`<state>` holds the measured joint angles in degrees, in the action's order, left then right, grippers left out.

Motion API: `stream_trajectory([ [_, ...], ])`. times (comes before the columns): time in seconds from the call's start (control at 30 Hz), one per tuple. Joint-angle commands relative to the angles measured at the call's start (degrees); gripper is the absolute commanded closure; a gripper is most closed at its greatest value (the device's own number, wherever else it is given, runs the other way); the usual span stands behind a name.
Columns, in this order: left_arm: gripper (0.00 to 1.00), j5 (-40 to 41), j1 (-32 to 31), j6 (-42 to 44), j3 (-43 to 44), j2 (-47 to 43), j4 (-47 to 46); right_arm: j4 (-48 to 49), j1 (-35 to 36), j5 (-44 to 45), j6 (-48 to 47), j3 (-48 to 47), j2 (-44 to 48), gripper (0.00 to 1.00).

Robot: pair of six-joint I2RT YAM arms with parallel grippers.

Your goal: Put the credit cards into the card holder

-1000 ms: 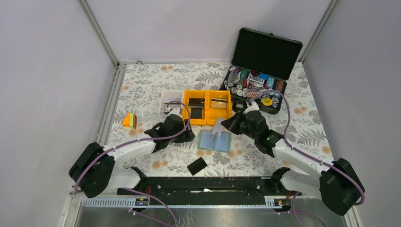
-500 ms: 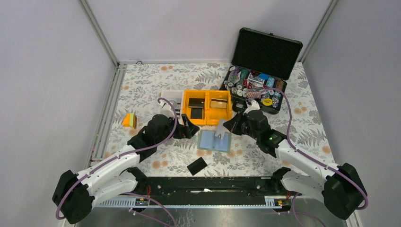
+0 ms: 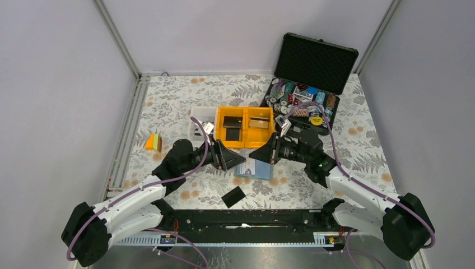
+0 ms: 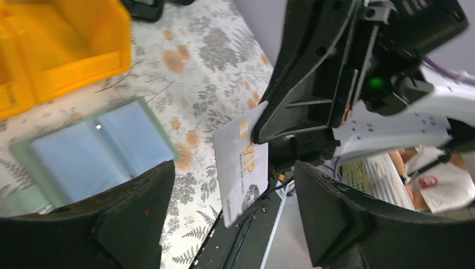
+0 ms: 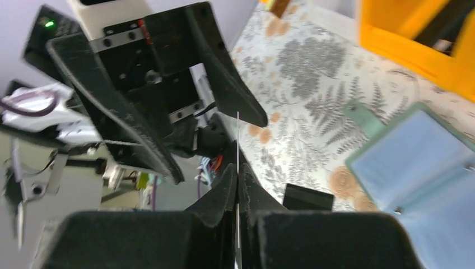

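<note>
The right claw is clamped shut on a silvery-grey credit card, holding it edge-up off the counter by the open card holder, while the left claw gapes wide, the card between its spread fingers.

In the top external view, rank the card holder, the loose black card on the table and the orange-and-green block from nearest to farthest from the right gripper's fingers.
From the right gripper, shut on a silver card:
1. card holder, right by it, mid-table.
2. black card, nearer the arm bases, slightly left.
3. orange-and-green block, far off on the left side.
</note>
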<state>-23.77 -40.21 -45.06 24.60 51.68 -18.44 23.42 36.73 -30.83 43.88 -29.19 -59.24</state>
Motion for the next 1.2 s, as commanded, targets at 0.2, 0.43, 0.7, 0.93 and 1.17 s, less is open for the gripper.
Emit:
stream_trajectory([
  [0.2,0.76,-12.35,-0.14,-7.30,-5.36,-2.37,-19.35,16.90,-0.11,-16.95,4.14,0.02,-2.95,1.00],
  [0.43,1.00,-8.39,-0.13,-12.03,-9.72,-4.87,-30.13,18.52,-0.02,-18.79,5.69,1.85,-2.12,0.63],
  [0.7,1.00,-6.39,-0.14,-12.11,-9.47,-5.89,-29.43,20.52,0.63,-20.64,6.69,3.25,-2.62,0.58],
  [0.93,1.00,-6.05,-0.19,-10.40,-8.99,-5.13,-24.82,25.94,1.35,-20.20,9.88,2.70,-4.75,0.79],
  [1.17,0.25,0.78,-0.13,-3.77,-5.99,-3.98,-7.98,10.07,1.68,-3.55,7.95,4.72,-4.86,1.00],
])
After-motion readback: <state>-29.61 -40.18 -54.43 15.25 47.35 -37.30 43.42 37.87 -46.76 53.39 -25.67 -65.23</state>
